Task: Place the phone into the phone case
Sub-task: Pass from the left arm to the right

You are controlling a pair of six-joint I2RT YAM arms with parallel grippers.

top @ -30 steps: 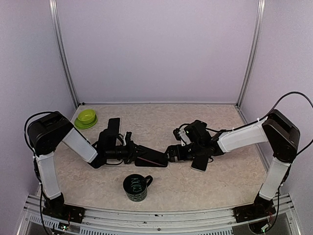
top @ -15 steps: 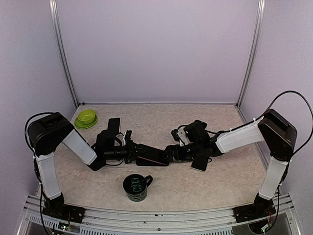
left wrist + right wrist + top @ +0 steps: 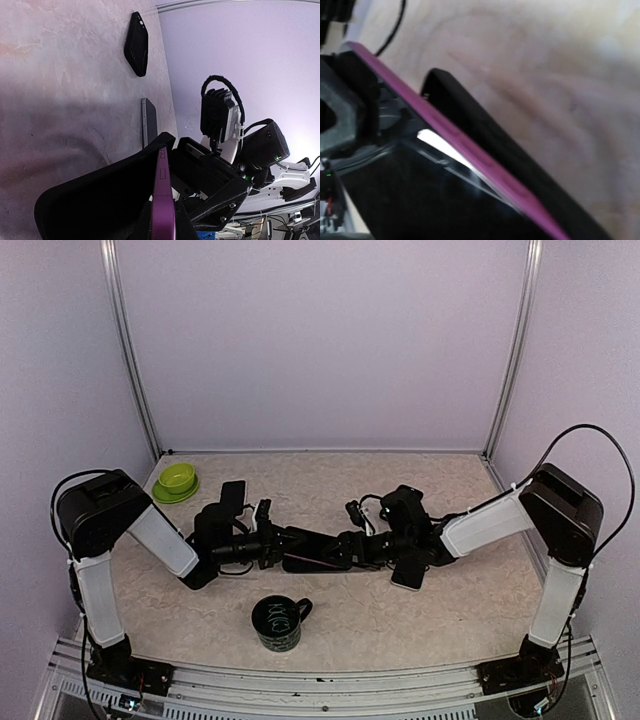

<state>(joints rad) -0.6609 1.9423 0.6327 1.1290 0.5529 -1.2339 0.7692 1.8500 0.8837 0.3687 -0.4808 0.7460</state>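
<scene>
Table (image 3: 450, 615) centre: left gripper (image 3: 283, 545), right gripper (image 3: 348, 548) cover phone (image 3: 312, 561) ends.

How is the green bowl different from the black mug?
The bowl is green, the mug black. The bowl is low with no handle; the mug is taller with one. The bowl sits back left, the mug near the front. Both stand open side up on the table.
</scene>
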